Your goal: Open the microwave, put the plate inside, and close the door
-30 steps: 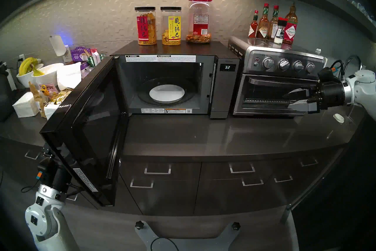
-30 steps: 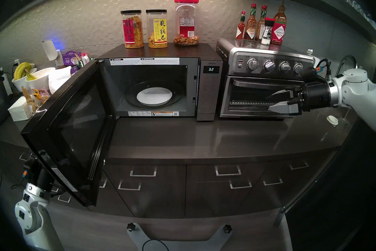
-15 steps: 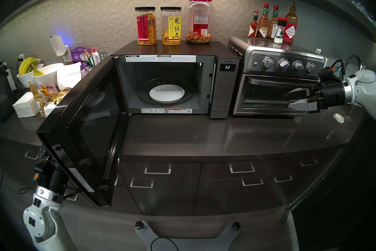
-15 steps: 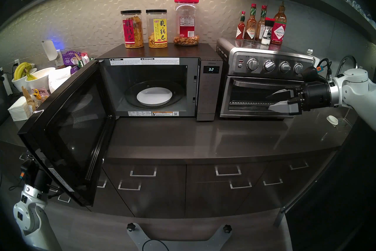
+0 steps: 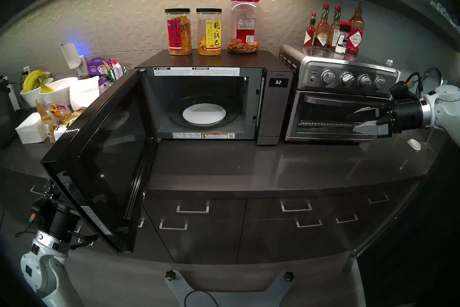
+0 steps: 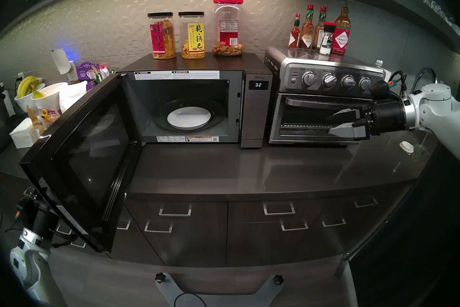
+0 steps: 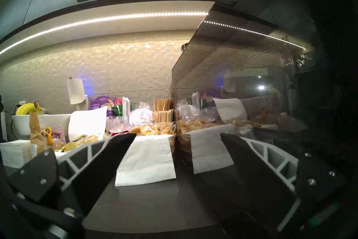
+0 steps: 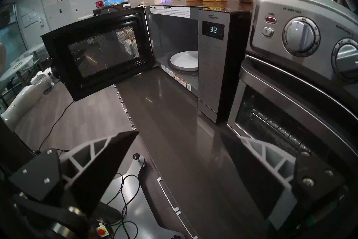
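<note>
The microwave [image 5: 272,109] stands on the counter with its door [image 5: 104,154] swung out to the left, past the counter's front edge. The white plate [image 5: 204,114] lies inside on the glass turntable, also seen as the plate [image 8: 185,60]. My left gripper [image 7: 178,134] is open and empty on the outer side of the door [image 7: 251,77], with the glass close by its right finger; I cannot tell if they touch. The door hides its fingers from the head views. My right gripper [image 5: 351,122] hangs open and empty in front of the toaster oven, right of the microwave.
A steel toaster oven [image 5: 331,99] with sauce bottles [image 5: 333,30] on top stands right of the microwave. Snack jars [image 5: 210,32] sit on the microwave. Bowls with bananas [image 5: 37,84], napkins and snack bags crowd the counter at left. A small white lid [image 5: 414,144] lies far right.
The door's free edge has swung a little further left, opening wider. My left arm has moved left and down beside it. The right arm and the plate have stayed put.
</note>
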Robot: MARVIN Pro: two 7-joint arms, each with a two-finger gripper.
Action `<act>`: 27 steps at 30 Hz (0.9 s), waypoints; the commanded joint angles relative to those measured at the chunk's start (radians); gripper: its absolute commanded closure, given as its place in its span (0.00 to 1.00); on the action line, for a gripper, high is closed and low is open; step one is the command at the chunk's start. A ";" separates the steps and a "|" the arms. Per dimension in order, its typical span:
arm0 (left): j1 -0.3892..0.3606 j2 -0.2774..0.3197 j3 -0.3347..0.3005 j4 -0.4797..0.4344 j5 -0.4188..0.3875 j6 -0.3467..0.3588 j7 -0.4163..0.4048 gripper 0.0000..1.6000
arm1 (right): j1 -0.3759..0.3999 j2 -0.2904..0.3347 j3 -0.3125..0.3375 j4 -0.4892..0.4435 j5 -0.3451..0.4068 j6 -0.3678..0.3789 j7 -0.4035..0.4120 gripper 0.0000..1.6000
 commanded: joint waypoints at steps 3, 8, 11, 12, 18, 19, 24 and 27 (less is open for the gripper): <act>-0.033 0.058 -0.029 0.031 -0.030 0.035 -0.007 0.00 | 0.072 -0.004 -0.020 -0.002 0.013 -0.001 0.000 0.00; -0.052 0.071 -0.022 0.063 0.011 0.031 -0.002 0.00 | 0.099 -0.004 -0.046 -0.005 0.014 -0.001 -0.003 0.00; -0.062 0.074 -0.018 0.067 0.023 0.039 -0.002 0.00 | 0.111 -0.004 -0.058 -0.006 0.014 -0.001 -0.004 0.00; -0.062 0.074 -0.018 0.067 0.023 0.039 -0.002 0.00 | 0.111 -0.004 -0.058 -0.006 0.014 -0.001 -0.004 0.00; -0.069 0.084 -0.001 0.058 0.047 0.071 -0.010 0.00 | 0.133 -0.004 -0.081 -0.009 0.015 -0.001 -0.006 0.00; -0.070 0.084 0.002 0.056 0.047 0.074 -0.012 0.00 | 0.137 -0.004 -0.085 -0.010 0.015 -0.001 -0.007 0.00; -0.075 0.083 0.015 0.039 0.046 0.099 -0.022 0.00 | 0.160 -0.004 -0.107 -0.012 0.015 -0.001 -0.009 0.00; -0.079 0.081 0.023 0.038 0.052 0.103 -0.023 0.00 | 0.168 -0.005 -0.116 -0.013 0.017 -0.002 -0.010 0.00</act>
